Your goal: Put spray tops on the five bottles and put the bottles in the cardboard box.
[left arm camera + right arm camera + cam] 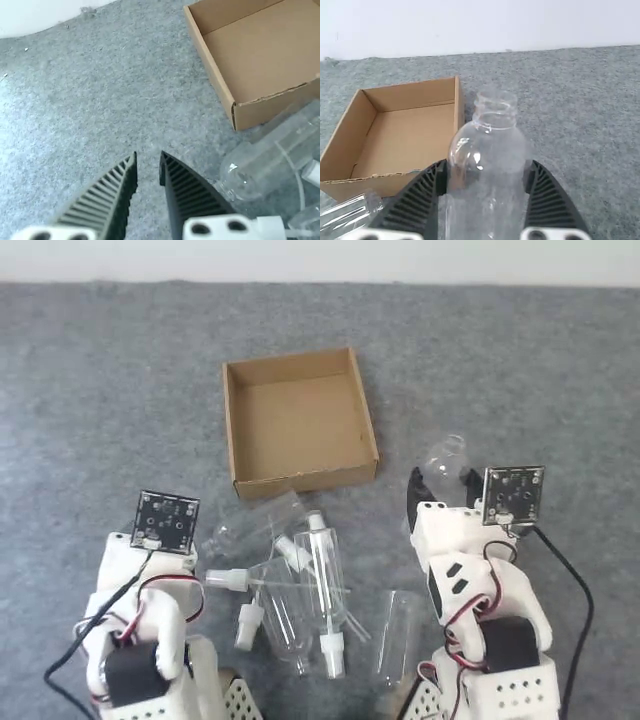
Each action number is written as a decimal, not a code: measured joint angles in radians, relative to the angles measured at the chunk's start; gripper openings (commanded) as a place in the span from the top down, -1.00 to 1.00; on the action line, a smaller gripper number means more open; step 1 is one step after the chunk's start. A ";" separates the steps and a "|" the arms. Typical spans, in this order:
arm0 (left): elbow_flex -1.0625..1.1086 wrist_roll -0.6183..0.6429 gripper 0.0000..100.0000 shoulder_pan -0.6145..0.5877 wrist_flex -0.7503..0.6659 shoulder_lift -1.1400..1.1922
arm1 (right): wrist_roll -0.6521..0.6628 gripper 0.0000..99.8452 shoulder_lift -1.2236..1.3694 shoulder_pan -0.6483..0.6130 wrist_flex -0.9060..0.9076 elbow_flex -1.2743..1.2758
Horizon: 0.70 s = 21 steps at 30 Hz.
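The cardboard box (229, 425) sits open and empty at the middle back of the grey carpet. My right gripper (440, 480) is to the box's right, shut on a clear bottle (446, 453) with a bare neck. In the right wrist view the bottle (487, 145) stands between the dark fingers (420, 195), its open mouth pointing up and away from the camera. My left gripper (148, 167) hangs over bare carpet left of the box (215, 75), its jaws a narrow gap apart with nothing between them. Several clear bottles (322, 560) and white spray tops (228, 580) lie heaped between the arms.
One bottle (395, 635) lies apart, close to the right arm's base. Another bottle (270, 160) rests just in front of the box's near wall. Bare carpet stretches to the left of the box and behind it.
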 measured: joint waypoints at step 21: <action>-0.121 0.106 0.57 0.000 -0.017 0.704 | 0.000 0.83 0.000 0.005 0.000 0.000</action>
